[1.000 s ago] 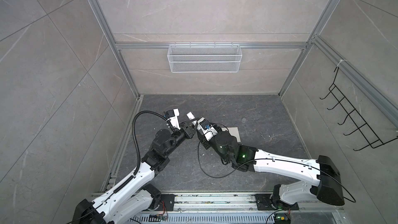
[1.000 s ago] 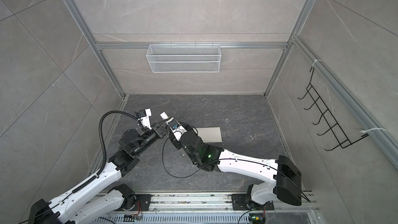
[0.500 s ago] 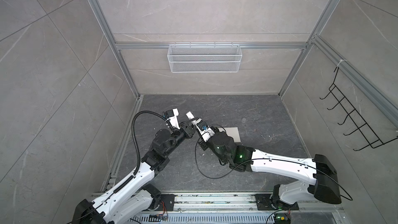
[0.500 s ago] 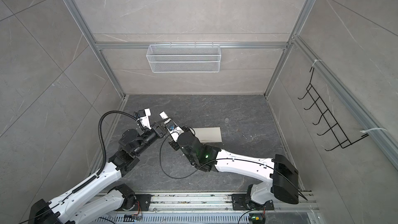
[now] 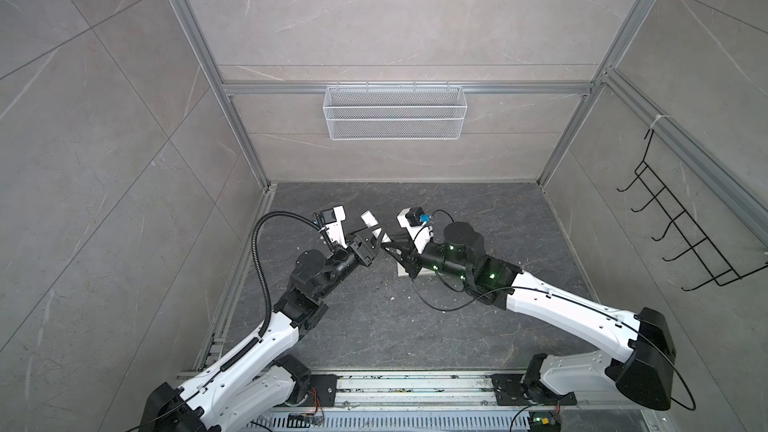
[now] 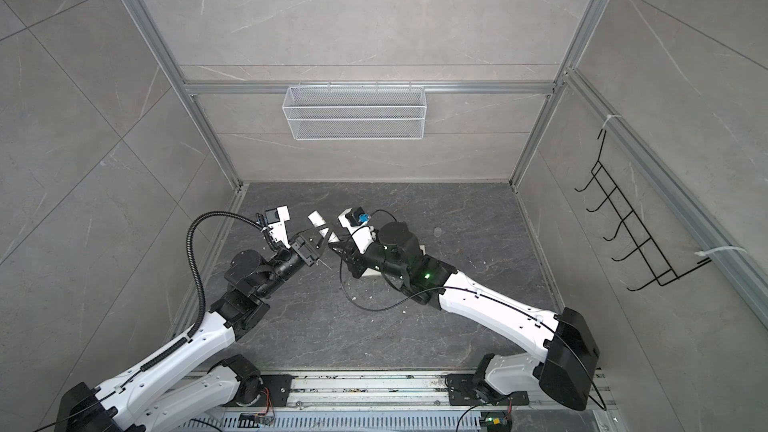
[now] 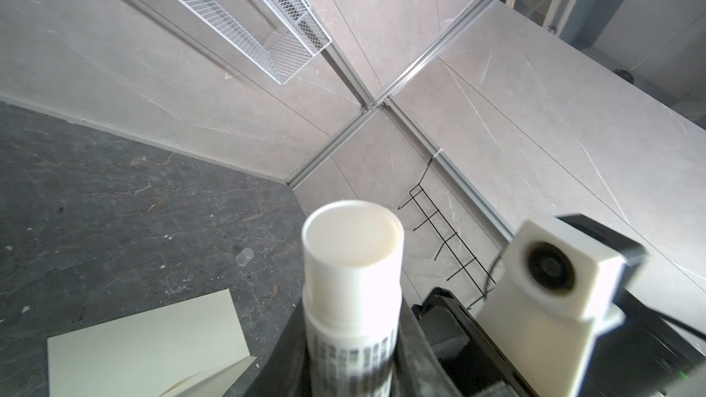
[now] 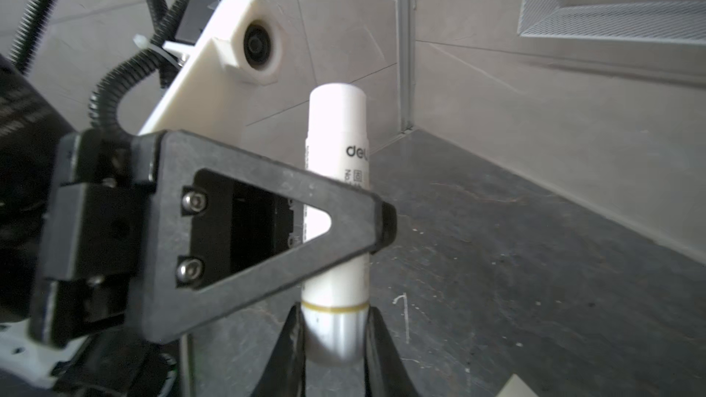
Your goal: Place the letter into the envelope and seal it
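A white glue stick (image 5: 371, 224) is held up between both arms near the floor's left middle. My left gripper (image 7: 351, 337) is shut on its printed barrel (image 8: 338, 185). My right gripper (image 8: 333, 337) is shut on the stick's silver bottom end. In both top views the two grippers meet tip to tip, the left gripper (image 6: 316, 243) and the right gripper (image 6: 335, 248). The cream-white envelope (image 7: 145, 337) lies flat on the dark floor, mostly covered by my right arm in a top view (image 5: 406, 280). The letter is out of view.
A small clear cap (image 7: 244, 256) lies on the floor beyond the envelope. A white wire basket (image 5: 394, 112) hangs on the back wall and a black hook rack (image 5: 681, 234) on the right wall. Grey walls close in three sides.
My right gripper has closed on the bottom end of the glue stick. The left gripper and the stick have stayed in place.
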Available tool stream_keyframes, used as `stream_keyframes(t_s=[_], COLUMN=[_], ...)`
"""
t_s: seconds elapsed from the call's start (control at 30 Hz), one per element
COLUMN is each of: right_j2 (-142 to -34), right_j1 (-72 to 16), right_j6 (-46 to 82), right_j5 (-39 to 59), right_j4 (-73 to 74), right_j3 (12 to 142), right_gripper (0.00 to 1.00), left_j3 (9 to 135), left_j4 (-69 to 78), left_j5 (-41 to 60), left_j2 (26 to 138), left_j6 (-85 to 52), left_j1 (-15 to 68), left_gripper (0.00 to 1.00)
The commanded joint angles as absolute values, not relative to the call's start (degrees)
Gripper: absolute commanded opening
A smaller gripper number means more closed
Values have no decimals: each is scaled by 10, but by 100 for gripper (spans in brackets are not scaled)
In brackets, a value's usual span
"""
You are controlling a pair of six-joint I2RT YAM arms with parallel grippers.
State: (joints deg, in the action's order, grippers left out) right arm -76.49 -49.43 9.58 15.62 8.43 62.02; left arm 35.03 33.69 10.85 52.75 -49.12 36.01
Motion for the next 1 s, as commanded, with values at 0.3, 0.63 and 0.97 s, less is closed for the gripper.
stream_keyframes(t_s=[0.3,0.63,0.97], right_j2=[-809,-819,-698], right_j1=[-337,-338,-520], right_j6=[391,366,14], right_j5=[547,503,-46], right_j4=[335,266,11], right_j3=[630,644,629], right_gripper=[0,12,63], left_j3=[374,377,394], left_j4=[403,399,339], left_j5=[280,232,135], left_j2=[526,543,532], left_j6=[-431,-454,-474], left_j1=[364,365,365], left_gripper=[0,0,0])
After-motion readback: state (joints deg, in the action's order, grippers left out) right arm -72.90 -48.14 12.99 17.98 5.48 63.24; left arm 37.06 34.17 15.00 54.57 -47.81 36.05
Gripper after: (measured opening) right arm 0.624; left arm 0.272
